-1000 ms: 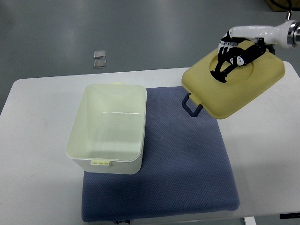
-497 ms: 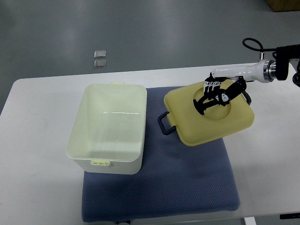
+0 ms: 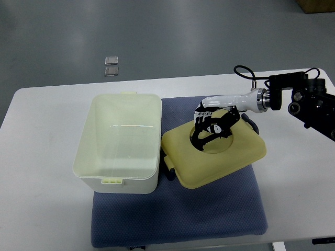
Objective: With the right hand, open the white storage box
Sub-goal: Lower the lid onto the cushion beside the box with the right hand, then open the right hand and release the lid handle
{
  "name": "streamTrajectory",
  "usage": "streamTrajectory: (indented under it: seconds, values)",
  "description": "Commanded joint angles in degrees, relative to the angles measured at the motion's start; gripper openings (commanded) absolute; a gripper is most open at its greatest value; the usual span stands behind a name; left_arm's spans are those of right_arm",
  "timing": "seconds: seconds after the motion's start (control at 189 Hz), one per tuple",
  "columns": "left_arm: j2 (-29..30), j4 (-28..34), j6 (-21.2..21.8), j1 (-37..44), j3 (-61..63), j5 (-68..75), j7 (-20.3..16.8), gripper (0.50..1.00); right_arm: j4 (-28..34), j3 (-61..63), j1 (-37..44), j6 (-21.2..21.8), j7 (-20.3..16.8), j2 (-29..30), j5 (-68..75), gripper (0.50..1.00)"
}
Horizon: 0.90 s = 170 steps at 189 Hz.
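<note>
My right hand (image 3: 209,129) sits just right of the frame's centre, its arm reaching in from the right edge. The dark fingers (image 3: 200,137) are curled into the round recess on top of the yellow lid (image 3: 214,154), and I judge them to be gripping it there, though the contact itself is too small to see clearly. The lid lies nearly flat, slightly tilted, over the blue mat (image 3: 209,209), its left edge close beside the box's right wall; whether it is resting fully on the mat or held just above it I cannot tell. A dark latch handle (image 3: 170,172) shows at the lid's lower left corner, and another peeps out at its upper right.

The white storage box (image 3: 120,142) stands left of centre, its left part on the table and its right part on the mat. It is open, and the inside looks empty. My left hand does not show.

So the box itself is open; the step in hand, as I judge it, is setting the lid down. Next I need to make sure the lid is fully supported by the mat, then loosen my fingers and lift them straight up out of the recess without dragging the lid against the box.

The white table (image 3: 36,209) carries everything; two small squares (image 3: 111,66) lie on the floor at upper left.
</note>
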Motion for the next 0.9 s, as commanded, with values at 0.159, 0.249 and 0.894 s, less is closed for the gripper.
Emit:
streamTrajectory:
  seconds: [0.159, 0.249, 0.894]
  values:
    - [0.0, 0.3, 0.0, 0.0, 0.0, 0.0, 0.1, 1.0, -0.2, 0.0, -1.3, -0.3, -0.1, -0.2, 0.1, 0.95]
    - [0.0, 0.1, 0.0, 0.0, 0.1, 0.0, 0.0, 1.0, -0.3, 0.1, -1.4, -0.3, -0.1, -0.6, 0.4, 0.95]
    - [0.0, -0.2, 0.0, 0.0, 0.2, 0.1, 0.1, 1.0, -3.8, 5.2, 0.5, 2.2, -0.4, -7.3, 24.6, 0.95]
